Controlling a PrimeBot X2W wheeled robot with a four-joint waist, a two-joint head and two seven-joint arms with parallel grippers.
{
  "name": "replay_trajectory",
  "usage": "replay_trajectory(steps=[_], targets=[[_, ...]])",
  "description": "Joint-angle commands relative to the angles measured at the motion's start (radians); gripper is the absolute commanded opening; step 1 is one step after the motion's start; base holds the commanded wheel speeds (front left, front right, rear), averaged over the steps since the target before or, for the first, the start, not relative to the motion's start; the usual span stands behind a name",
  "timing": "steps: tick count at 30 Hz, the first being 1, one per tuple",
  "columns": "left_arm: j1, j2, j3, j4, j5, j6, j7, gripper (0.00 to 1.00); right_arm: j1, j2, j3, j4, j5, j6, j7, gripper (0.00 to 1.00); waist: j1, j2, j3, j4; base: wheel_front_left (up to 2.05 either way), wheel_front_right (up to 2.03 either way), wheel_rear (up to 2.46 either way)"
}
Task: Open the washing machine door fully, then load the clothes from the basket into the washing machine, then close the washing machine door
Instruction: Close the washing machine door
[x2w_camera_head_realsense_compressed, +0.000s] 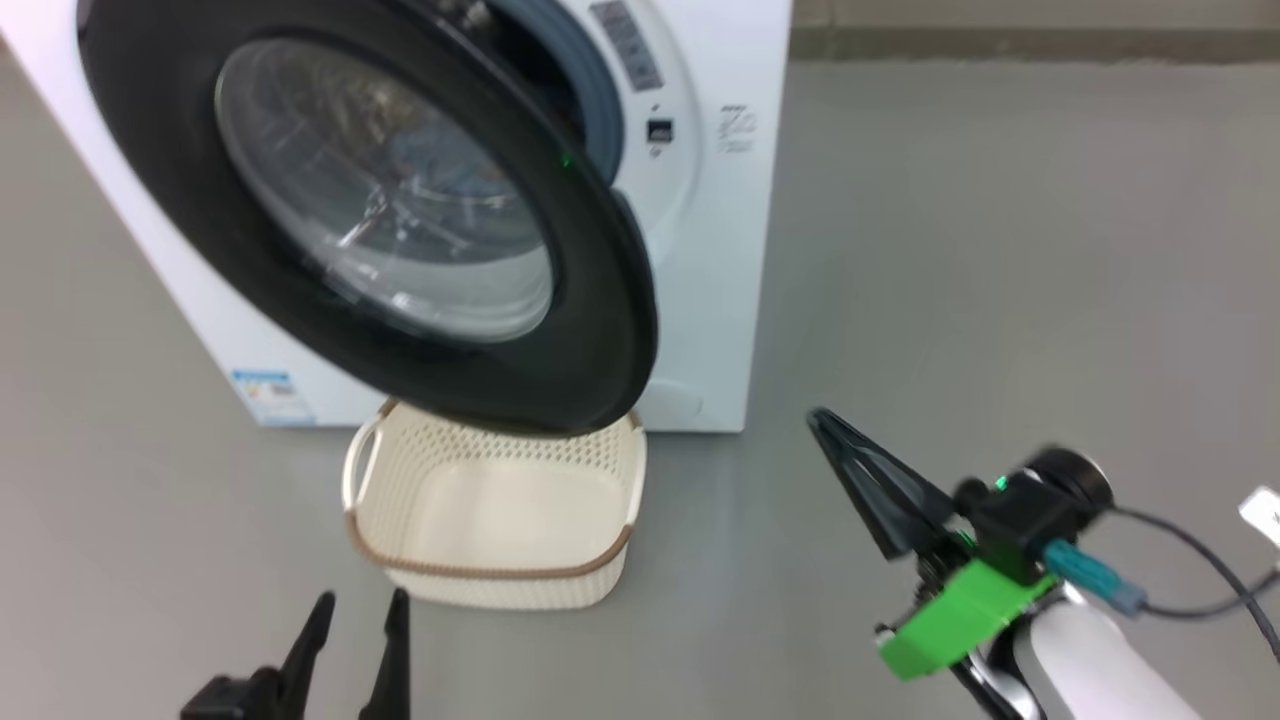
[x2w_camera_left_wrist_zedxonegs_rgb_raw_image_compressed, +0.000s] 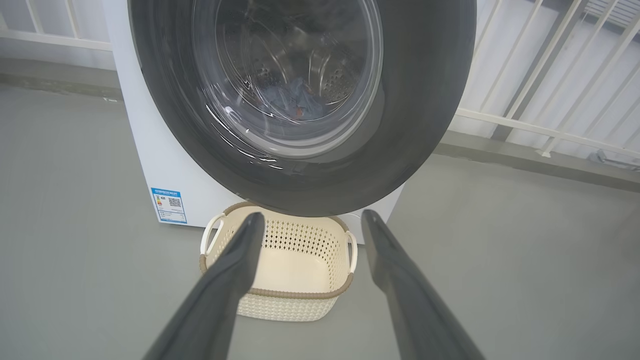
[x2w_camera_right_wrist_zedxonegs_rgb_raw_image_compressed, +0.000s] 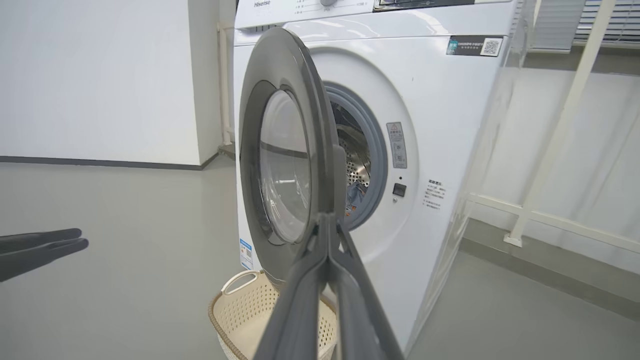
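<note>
Although the washing machine door (x2w_camera_head_realsense_compressed: 380, 200) stands swung out from the washing machine (x2w_camera_head_realsense_compressed: 700, 300), we find it at roughly half swing, not flat back. In the right wrist view it stands nearly edge-on to the machine's front, with the grey gasket (x2w_camera_right_wrist_zedxonegs_rgb_raw_image_compressed: 378, 150) and the steel drum (x2w_camera_right_wrist_zedxonegs_rgb_raw_image_compressed: 357, 160) exposed behind it. The basket (x2w_camera_head_realsense_compressed: 500, 590) sits on the floor (x2w_camera_head_realsense_compressed: 1000, 250) directly in front of the washing machine, under the door's lower edge, and its interior is bare. The clothes (x2w_camera_right_wrist_zedxonegs_rgb_raw_image_compressed: 355, 191) lie inside the washing machine, low in the drum. A fold of light blue fabric shows past the door's free edge, and again through the glass in the left wrist view. We cannot confirm from here that both bundles are in. On this evidence we judge opening and loading complete, with closing the door the one item outstanding. The left gripper (x2w_camera_head_realsense_compressed: 362, 600) hangs in front of the washing machine, on the far side of the basket from it, its fingers spread apart with nothing between them. The right gripper (x2w_camera_head_realsense_compressed: 818, 418) is out in front of the washing machine towards its right corner, its fingers pressed together into a single point and empty, aimed at the door's free edge. Neither gripper touches the door. We judge that a push on the door's outer face should bring it home. We cannot tell how closely the door clears the basket rim.
</note>
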Motion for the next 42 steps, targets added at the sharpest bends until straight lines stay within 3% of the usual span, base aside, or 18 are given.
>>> replay_trajectory(steps=[1,11,23,42], targets=[[-0.058,0.004,0.020,-0.020,0.008,-0.002,-0.006,1.00,-0.057,-0.023,0.046,-0.014,0.024,0.002,-0.009,0.00,0.0000,0.0000,0.065,0.063,0.00,0.00,0.00],[-0.135,-0.022,-0.022,-0.024,0.000,-0.002,-0.006,1.00,-0.281,-0.125,0.229,0.040,0.100,0.002,-0.009,0.00,0.0000,0.0000,0.203,0.186,0.00,0.00,0.00],[-0.172,-0.029,-0.034,-0.045,-0.043,-0.002,-0.006,1.00,-0.474,-0.196,0.385,0.100,0.143,0.002,-0.009,0.00,0.0000,0.0000,0.333,0.266,0.00,0.00,0.00],[-0.205,-0.029,-0.140,-0.133,-0.090,0.012,-0.006,1.00,-0.629,-0.275,0.356,0.172,0.168,0.002,-0.009,0.00,0.0000,0.0000,0.477,0.347,0.00,0.00,0.00]])
